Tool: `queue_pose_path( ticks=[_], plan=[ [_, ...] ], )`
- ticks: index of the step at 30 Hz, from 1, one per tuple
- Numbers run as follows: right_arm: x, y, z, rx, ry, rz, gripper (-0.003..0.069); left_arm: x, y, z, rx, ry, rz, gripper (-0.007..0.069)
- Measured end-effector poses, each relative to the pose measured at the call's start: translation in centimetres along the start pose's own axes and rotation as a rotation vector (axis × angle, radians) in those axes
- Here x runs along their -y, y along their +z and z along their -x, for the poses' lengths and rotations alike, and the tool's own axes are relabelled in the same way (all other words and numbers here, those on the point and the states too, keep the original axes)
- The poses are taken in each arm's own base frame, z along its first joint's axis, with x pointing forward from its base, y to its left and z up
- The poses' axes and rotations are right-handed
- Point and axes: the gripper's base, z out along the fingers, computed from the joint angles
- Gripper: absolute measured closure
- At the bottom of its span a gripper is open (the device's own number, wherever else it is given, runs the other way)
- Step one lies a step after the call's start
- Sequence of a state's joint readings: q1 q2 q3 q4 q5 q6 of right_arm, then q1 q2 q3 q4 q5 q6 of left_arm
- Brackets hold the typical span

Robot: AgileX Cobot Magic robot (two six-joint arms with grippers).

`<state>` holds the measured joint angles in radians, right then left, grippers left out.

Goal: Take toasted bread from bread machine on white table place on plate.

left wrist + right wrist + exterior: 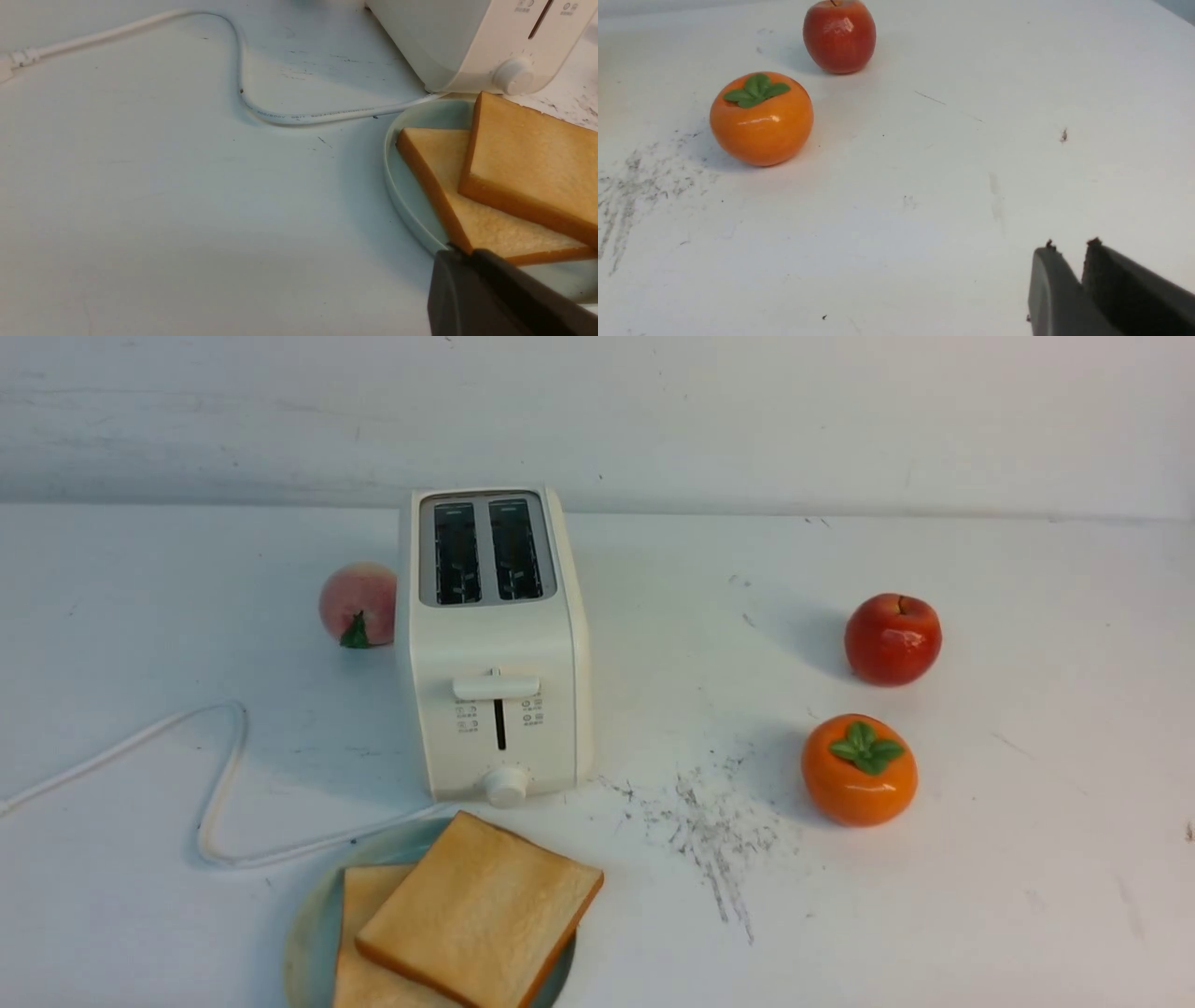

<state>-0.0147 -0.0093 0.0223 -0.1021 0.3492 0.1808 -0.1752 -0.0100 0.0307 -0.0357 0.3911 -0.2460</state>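
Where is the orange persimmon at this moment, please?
In the front view, the orange persimmon stands on the robot's right side of the white table, just nearer to the robot than the red apple.

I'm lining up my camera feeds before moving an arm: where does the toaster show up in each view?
Front view: toaster, upper middle, left of centre.
Left wrist view: top right corner, partly cut off.
Right wrist view: not identifiable.
Front and left wrist views share the plate.

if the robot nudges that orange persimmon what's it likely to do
The persimmon would probably roll or rock, since its sides are rounded. Its squat shape may keep it from rolling far. The glossy skin suggests it could be slippery to grip.
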Motion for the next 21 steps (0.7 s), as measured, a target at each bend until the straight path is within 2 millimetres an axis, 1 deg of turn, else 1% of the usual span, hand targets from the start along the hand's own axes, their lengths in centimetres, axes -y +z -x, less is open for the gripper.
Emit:
queue_pose_path(
  ticks=[4, 10, 21],
  plan=[
    [-0.38, -0.07, -0.14, -0.028, 0.001, 0.041, 0.0543, 0.00, 0.00, 0.00, 0.000, 0.000, 0.000, 0.0608],
    [-0.52, -0.10, -0.14, -0.031, -0.094, 0.058, 0.0537, 0.00, 0.00, 0.00, 0.000, 0.000, 0.000, 0.0608],
    [-0.53, -0.10, -0.14, -0.030, -0.108, 0.059, 0.0526, 0.00, 0.00, 0.00, 0.000, 0.000, 0.000, 0.0608]
  ],
)
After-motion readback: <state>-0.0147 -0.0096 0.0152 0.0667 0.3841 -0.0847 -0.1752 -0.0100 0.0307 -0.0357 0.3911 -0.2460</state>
